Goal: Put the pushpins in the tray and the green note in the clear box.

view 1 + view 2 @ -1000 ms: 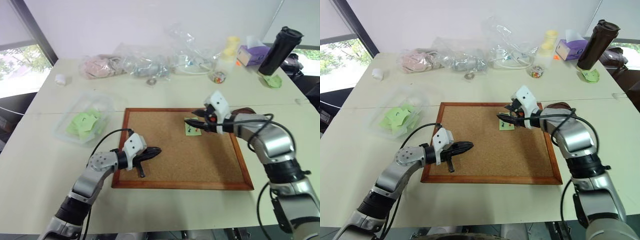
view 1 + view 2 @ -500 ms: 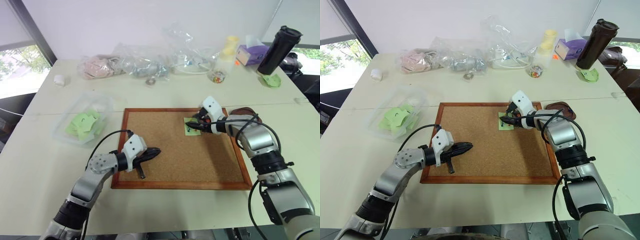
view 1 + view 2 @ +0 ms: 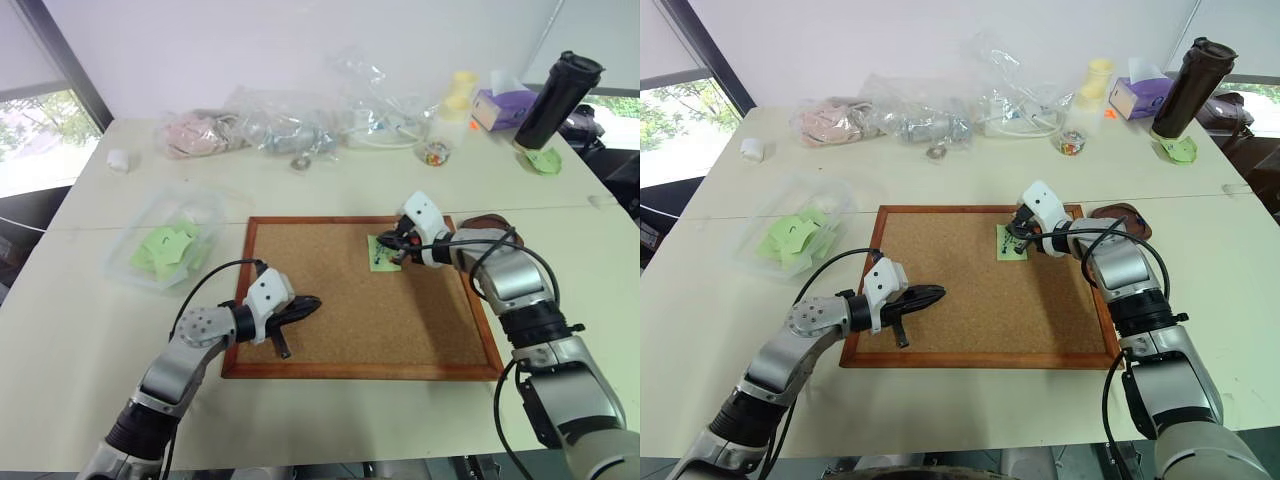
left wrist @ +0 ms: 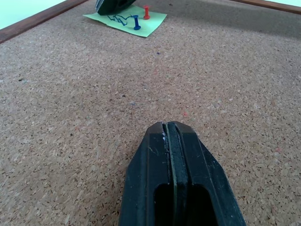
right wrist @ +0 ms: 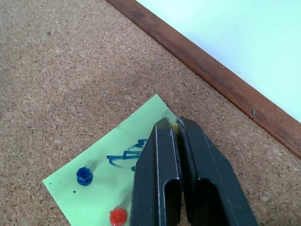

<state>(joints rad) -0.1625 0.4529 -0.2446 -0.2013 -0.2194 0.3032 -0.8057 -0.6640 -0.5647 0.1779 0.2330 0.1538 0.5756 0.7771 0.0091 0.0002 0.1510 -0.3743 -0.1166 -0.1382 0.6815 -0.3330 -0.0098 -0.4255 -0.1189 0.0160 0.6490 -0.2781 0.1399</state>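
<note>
3 pins [image 5: 84, 175] fix the note [image 5: 120, 181] to the board [image 3: 340, 320]: light, slippery; take each by its head. Right end effector [image 5: 177, 125] pinches a yellow one; left [image 4: 170, 129] is closed, empty.

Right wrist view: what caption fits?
Right tool closed on a yellow pin at the green note on cork.

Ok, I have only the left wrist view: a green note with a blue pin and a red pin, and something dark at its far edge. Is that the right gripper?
Observer: Yes. The right gripper is shut at the green note's corner, with a yellow thing between its fingertips, perhaps a third pin.
Operator: Where is the tray?
Observer: The tray lies just off the cork board's right edge, behind the right arm.
Operator: And the clear box?
Observer: The clear box stands left of the board, with pale green slips inside.
</note>
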